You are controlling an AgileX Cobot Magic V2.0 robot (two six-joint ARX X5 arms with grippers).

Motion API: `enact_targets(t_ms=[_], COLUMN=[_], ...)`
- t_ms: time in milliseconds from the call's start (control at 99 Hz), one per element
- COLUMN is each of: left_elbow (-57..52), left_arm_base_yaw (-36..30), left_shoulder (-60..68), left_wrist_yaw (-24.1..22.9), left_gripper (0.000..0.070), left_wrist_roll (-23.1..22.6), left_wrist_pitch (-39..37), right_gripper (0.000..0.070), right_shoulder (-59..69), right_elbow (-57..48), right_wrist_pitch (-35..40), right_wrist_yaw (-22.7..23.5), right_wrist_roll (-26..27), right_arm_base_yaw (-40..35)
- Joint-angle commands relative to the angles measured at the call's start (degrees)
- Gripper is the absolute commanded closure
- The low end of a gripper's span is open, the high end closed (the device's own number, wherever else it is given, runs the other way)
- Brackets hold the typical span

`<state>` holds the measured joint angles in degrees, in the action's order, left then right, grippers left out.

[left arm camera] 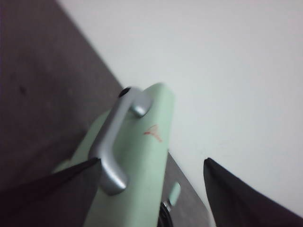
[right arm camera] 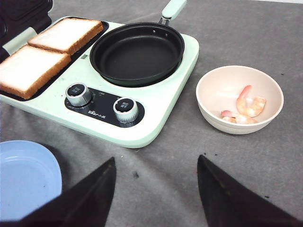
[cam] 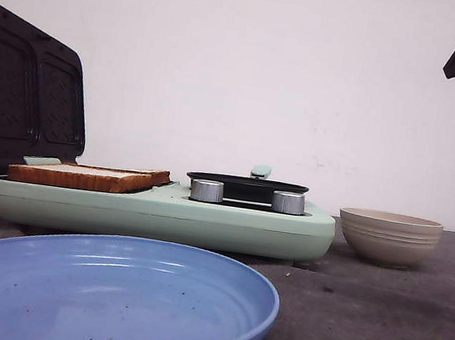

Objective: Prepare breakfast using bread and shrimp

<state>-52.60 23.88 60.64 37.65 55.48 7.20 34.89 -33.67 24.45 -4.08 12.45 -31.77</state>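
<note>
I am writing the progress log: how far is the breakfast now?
Done: two white bread slices lie on the open mint-green breakfast maker. In hand: the left gripper is open by the lid's silver handle. Left: pink shrimp sit in the beige bowl, the black pan is empty, and the right gripper is open.

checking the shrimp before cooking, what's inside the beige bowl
The beige bowl holds the shrimp, pink-orange pieces lying against its near wall. The front view shows only the bowl's outside, so its contents are hidden there.

Two bread slices (right arm camera: 45, 49); two shrimp (right arm camera: 246, 109); one bowl (right arm camera: 213, 101); one pan (right arm camera: 137, 54); two knobs (right arm camera: 125, 109); one blue plate (right arm camera: 23, 177)
</note>
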Motion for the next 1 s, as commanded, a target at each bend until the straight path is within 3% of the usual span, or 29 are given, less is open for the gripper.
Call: enact_targets(t_ms=[0, 414, 667, 879, 990], left_elbow=[-0.7, -0.7, -0.7, -0.7, -0.7], left_arm_base_yaw=[0.1, -2.9, -4.5, -4.5, -4.6], left_shoulder=[2.3, 10.6, 14.1, 15.1, 15.3], left_wrist_yaw=[1.9, 2.6, 1.1, 0.9, 0.9], left_gripper=[0.0306, 0.0307, 0.0315, 0.0514, 0.0522], left_wrist_roll=[2.6, 2.7, 5.7, 6.6, 6.5], left_wrist_pitch=[-1.2, -5.7, -10.3, -12.9, -12.8], right_gripper=[0.0379, 0.0379, 0.0379, 0.0379, 0.0379], right_shoulder=[0.2, 0.2, 0.2, 0.2, 0.2], right_elbow=[-0.4, -0.4, -0.4, -0.4, -0.4], right_wrist_pitch=[-1.2, -2.1, -2.1, -2.1, -2.1], right_wrist_yaw=[0.2, 1.1, 1.1, 1.1, 1.1], right_wrist_roll=[0.6, 0.4, 0.2, 0.2, 0.2], right_arm_base_yaw=[-0.3, -0.3, -0.3, -0.3, -0.3])
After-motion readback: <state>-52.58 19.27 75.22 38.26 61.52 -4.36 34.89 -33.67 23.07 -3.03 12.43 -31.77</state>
